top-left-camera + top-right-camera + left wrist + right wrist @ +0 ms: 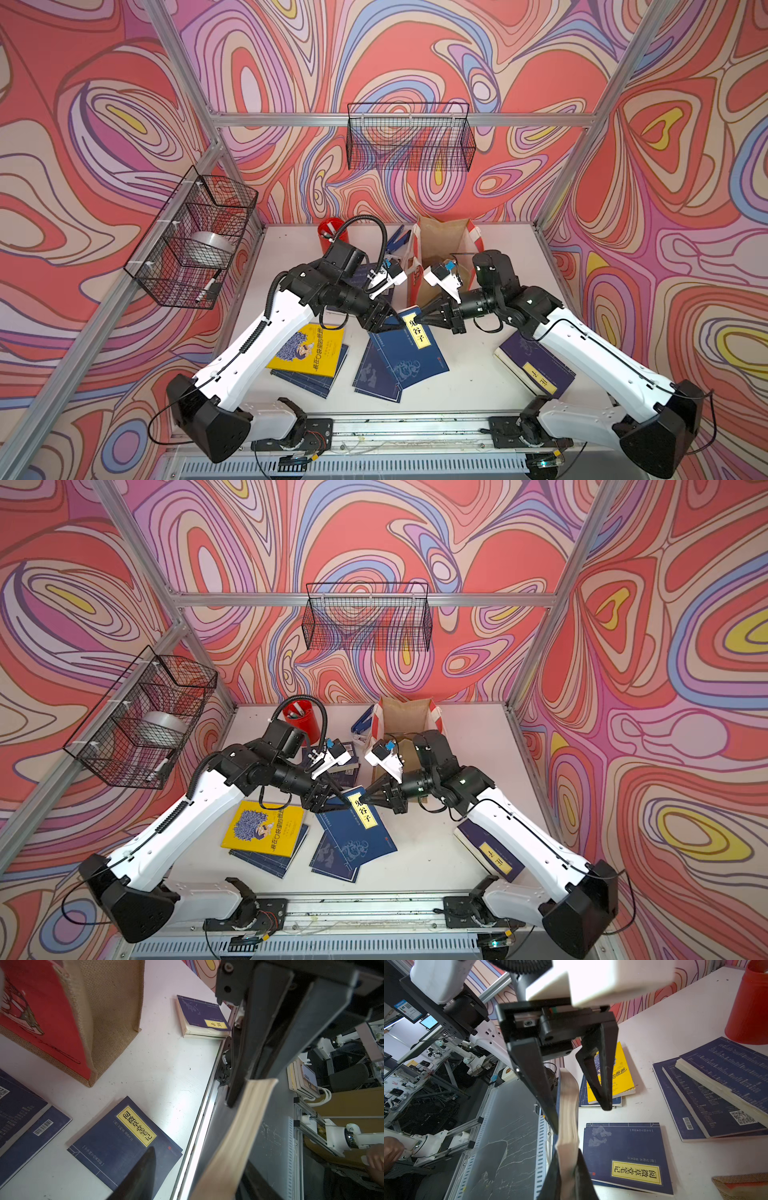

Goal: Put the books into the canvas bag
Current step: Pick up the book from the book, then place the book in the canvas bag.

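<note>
A navy book with a yellow title label (pixel 415 332) (pixel 365 817) hangs tilted above the table's middle, its page edge (pixel 569 1101) facing the right wrist view. My right gripper (pixel 424 318) (pixel 568 1153) is shut on its near end. My left gripper (pixel 388 320) (pixel 581 1119) (pixel 203 1159) straddles the opposite end, open: one finger lies against the book, the other stands off. The tan canvas bag (pixel 440 237) (pixel 407 717) (pixel 112 1001) stands upright behind. A yellow book (pixel 309 351) (pixel 616 1076) and more navy books (pixel 374 374) (pixel 116 1142) (pixel 536 365) lie flat.
A red pen cup (pixel 330 235) (pixel 751 1005) stands at the back left beside a blue tool (pixel 395 243). More navy books (pixel 716 1084) lie stacked near the cup. Wire baskets (pixel 409 137) (pixel 195 237) hang on the walls. The table's front rail (pixel 199 1122) runs by the arm bases.
</note>
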Robot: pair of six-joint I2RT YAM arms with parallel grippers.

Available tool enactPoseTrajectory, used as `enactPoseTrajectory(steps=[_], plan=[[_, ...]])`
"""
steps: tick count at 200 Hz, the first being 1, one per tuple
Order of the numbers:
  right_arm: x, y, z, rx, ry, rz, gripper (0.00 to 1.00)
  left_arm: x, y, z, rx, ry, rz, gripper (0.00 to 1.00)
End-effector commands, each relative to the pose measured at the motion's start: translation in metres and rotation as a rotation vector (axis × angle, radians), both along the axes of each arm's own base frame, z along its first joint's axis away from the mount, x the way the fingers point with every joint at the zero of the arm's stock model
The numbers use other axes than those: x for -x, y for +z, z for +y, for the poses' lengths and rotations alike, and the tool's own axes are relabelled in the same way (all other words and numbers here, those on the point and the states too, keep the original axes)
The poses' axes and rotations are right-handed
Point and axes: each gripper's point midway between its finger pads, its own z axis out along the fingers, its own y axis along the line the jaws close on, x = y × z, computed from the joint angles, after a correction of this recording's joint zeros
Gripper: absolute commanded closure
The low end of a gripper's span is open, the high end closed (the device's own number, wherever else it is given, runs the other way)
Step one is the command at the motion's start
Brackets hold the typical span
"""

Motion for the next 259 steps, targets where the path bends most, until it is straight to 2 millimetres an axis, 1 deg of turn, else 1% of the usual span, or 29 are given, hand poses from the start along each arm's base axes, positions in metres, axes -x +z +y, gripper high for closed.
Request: enactPoseTrajectory(steps=[1, 5, 6, 25, 35, 38, 45, 48, 54, 59, 64, 68, 72, 78, 95, 104, 117, 129, 141, 154, 170, 190, 202, 239, 259], plan=[[0.003, 0.021, 0.001, -0.056, 0.036, -0.051, 1.0, 0.004, 0.003, -0.001, -0.032, -0.039, -0.028, 0.83], [0.002, 0.02, 0.001, -0.053, 0.029, -0.052, 1.0, 0.003, 0.003, -0.001, -0.043, -0.036, -0.035, 0.98], [0.001, 0.02, 0.001, -0.052, 0.027, -0.053, 1.0, 0.002, 0.003, -0.001, -0.046, -0.034, -0.04, 1.0], [-0.012, 0.017, -0.001, -0.028, -0.056, -0.068, 1.0, -0.009, 0.005, 0.003, -0.097, 0.007, -0.107, 1.0], [-0.017, 0.022, -0.005, -0.046, -0.093, -0.074, 1.0, -0.017, 0.01, 0.007, -0.123, 0.04, -0.162, 1.0], [-0.019, 0.024, -0.007, -0.052, -0.108, -0.075, 0.93, -0.02, 0.011, 0.009, -0.13, 0.052, -0.181, 1.0], [-0.028, 0.029, -0.011, -0.062, -0.168, -0.083, 0.73, -0.029, 0.018, 0.014, -0.151, 0.087, -0.241, 1.0], [-0.033, 0.032, -0.014, -0.064, -0.198, -0.087, 0.66, -0.033, 0.02, 0.016, -0.16, 0.102, -0.267, 1.0], [-0.04, 0.037, -0.02, -0.068, -0.252, -0.092, 0.56, -0.039, 0.028, 0.02, -0.17, 0.125, -0.322, 1.0], [-0.048, 0.04, -0.026, -0.062, -0.308, -0.097, 0.44, -0.042, 0.036, 0.022, -0.168, 0.131, -0.367, 1.0], [-0.054, 0.043, -0.032, -0.056, -0.361, -0.097, 0.35, -0.044, 0.044, 0.024, -0.162, 0.135, -0.412, 1.0], [-0.06, 0.046, -0.037, -0.051, -0.401, -0.096, 0.29, -0.045, 0.052, 0.025, -0.152, 0.136, -0.451, 1.0], [-0.068, 0.048, -0.046, -0.036, -0.463, -0.092, 0.26, -0.045, 0.06, 0.025, -0.137, 0.129, -0.49, 1.0], [-0.075, 0.051, -0.053, -0.025, -0.517, -0.084, 0.25, -0.046, 0.072, 0.025, -0.111, 0.12, -0.549, 1.0], [-0.096, 0.055, -0.082, 0.016, -0.684, -0.03, 0.22, -0.046, 0.106, 0.021, -0.041, 0.071, -0.706, 1.0], [-0.108, 0.053, -0.1, 0.048, -0.794, 0.008, 0.21, -0.048, 0.123, 0.018, -0.018, 0.057, -0.77, 1.0], [-0.119, 0.05, -0.123, 0.093, -0.92, 0.04, 0.21, -0.052, 0.144, 0.013, 0.002, 0.025, -0.842, 1.0], [-0.125, 0.047, -0.143, 0.128, -1.025, 0.045, 0.2, -0.057, 0.158, 0.005, 0.015, -0.019, -0.896, 1.0], [-0.129, 0.045, -0.164, 0.162, -1.132, 0.04, 0.18, -0.067, 0.169, -0.004, 0.023, -0.049, -0.956, 1.0], [-0.13, 0.038, -0.186, 0.232, -1.242, 0.034, 0.18, -0.078, 0.181, -0.015, 0.048, -0.081, -1.027, 1.0], [-0.133, 0.027, -0.199, 0.306, -1.3, 0.042, 0.17, -0.095, 0.192, -0.03, 0.076, -0.096, -1.105, 1.0], [-0.139, 0.012, -0.21, 0.349, -1.344, 0.079, 0.17, -0.117, 0.193, -0.049, 0.087, -0.12, -1.149, 1.0], [-0.143, 0.008, -0.216, 0.343, -1.368, 0.091, 0.17, -0.131, 0.19, -0.061, 0.099, -0.126, -1.167, 1.0], [-0.153, -0.005, -0.245, 0.296, -1.425, 0.162, 0.17, -0.168, 0.17, -0.092, 0.123, -0.139, -1.228, 1.0], [-0.162, -0.015, -0.256, 0.235, -1.407, 0.227, 0.17, -0.182, 0.151, -0.104, 0.118, -0.155, -1.221, 1.0]])
